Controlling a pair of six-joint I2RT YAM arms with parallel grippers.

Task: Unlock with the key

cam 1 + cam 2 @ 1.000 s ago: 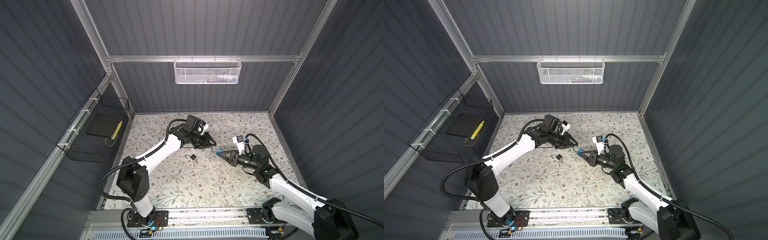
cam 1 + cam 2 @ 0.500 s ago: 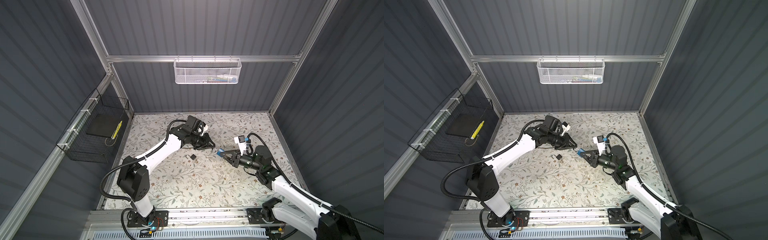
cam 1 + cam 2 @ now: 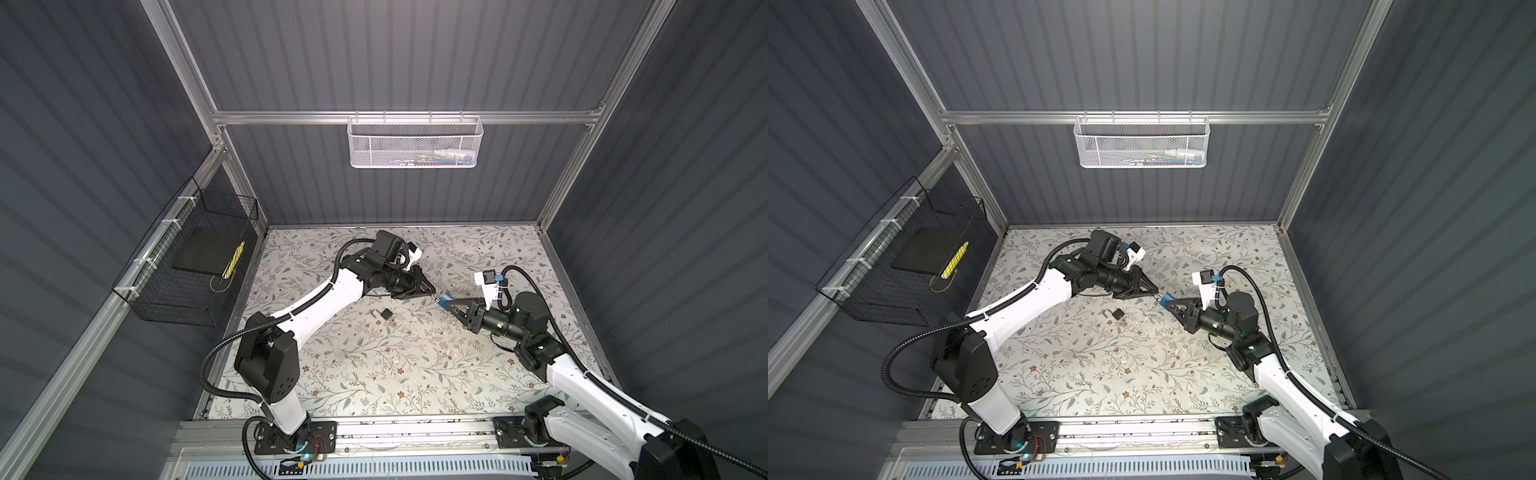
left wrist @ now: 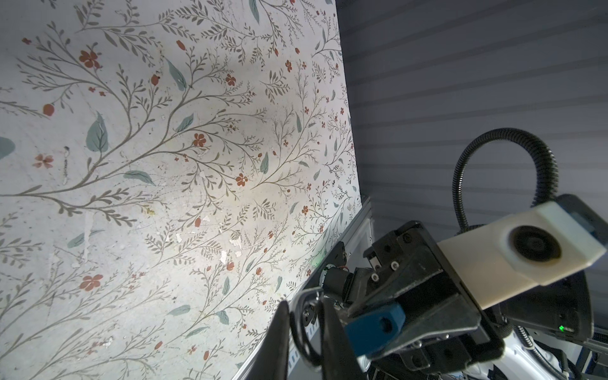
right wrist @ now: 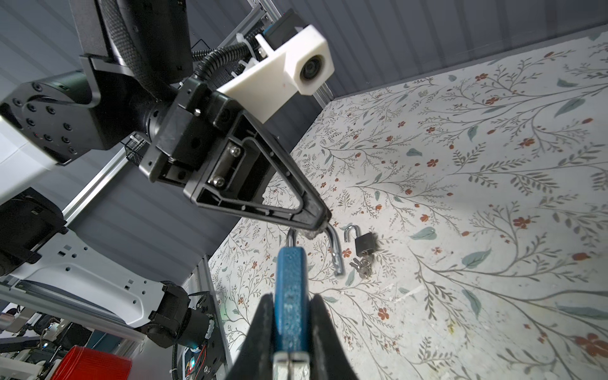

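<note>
A blue padlock [image 3: 447,297] [image 3: 1168,297] hangs above the middle of the floral table, and my right gripper [image 3: 449,302] [image 5: 291,301] is shut on its body [image 5: 291,279]. Its silver shackle [image 5: 334,250] is swung open, with one leg free. My left gripper [image 3: 433,293] [image 3: 1157,292] [image 4: 304,307] comes from the left and is shut on the top of that shackle [image 4: 304,294]. A small black padlock [image 3: 385,314] [image 5: 365,243], shackle open, lies on the table below, with a key bunch [image 5: 360,268] at its base.
A white mesh basket [image 3: 413,143] hangs on the back wall. A black wire basket [image 3: 187,266] is fixed to the left wall. The arm bases stand on a metal rail [image 3: 395,428] along the front edge. Something red [image 5: 88,363] sits beyond the table.
My left jaws have narrowed onto the blue padlock's shackle. The right arm has shifted a little while holding the padlock; the black padlock has not moved.
</note>
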